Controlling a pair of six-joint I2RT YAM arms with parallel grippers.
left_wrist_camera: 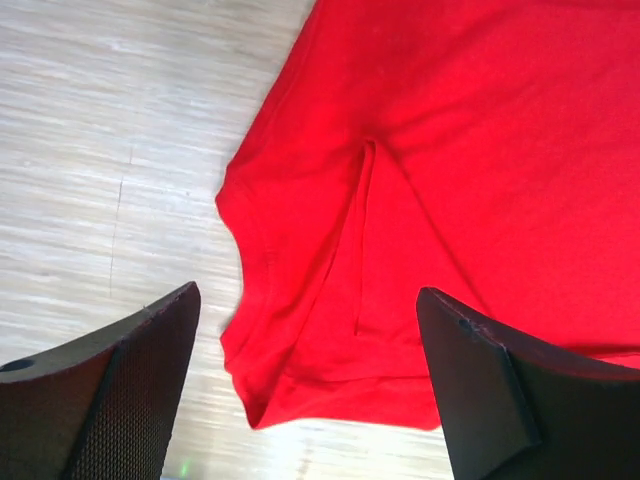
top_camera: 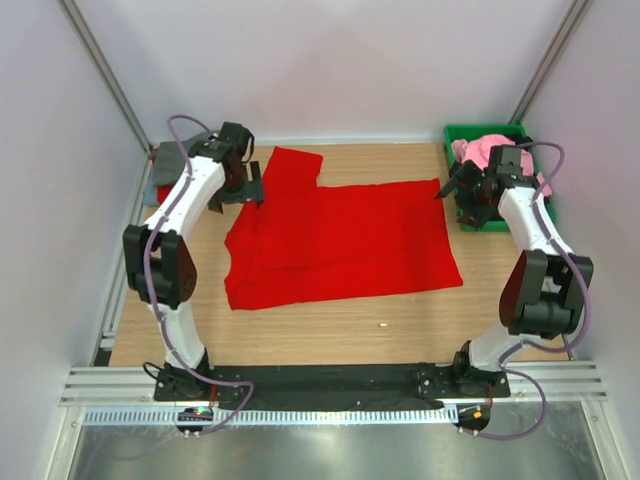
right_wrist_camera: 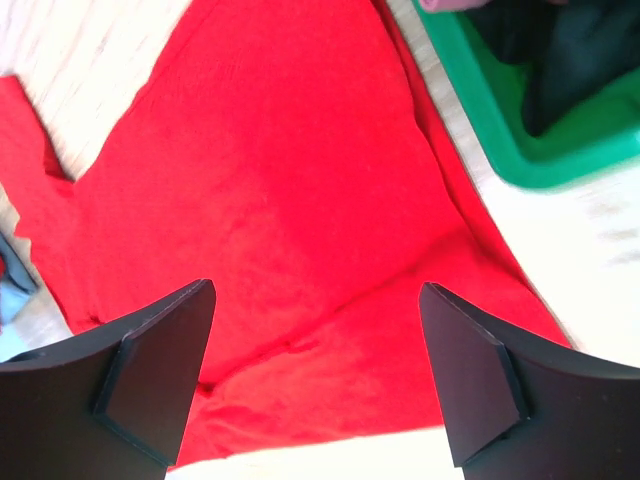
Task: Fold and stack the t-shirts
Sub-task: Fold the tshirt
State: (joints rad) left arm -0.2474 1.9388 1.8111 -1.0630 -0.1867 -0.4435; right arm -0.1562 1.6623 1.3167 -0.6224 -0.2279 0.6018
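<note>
A large bright red t-shirt (top_camera: 340, 240) lies spread flat across the middle of the table, one sleeve pointing to the back left. My left gripper (top_camera: 247, 186) hovers open by the shirt's left edge. In the left wrist view the shirt's front left corner lies between the wide-apart fingers of the left gripper (left_wrist_camera: 310, 365), touching neither. My right gripper (top_camera: 462, 190) stands open above the shirt's back right corner. In the right wrist view the red t-shirt (right_wrist_camera: 280, 180) fills the space beneath the right gripper (right_wrist_camera: 315, 375). Neither gripper holds anything.
A green bin (top_camera: 470, 129) stands at the back right with a pink shirt (top_camera: 482, 150) and dark cloth (right_wrist_camera: 560, 50) in it, close beside the right gripper. A grey shirt (top_camera: 178, 158) lies on red cloth at the back left corner, behind the left arm.
</note>
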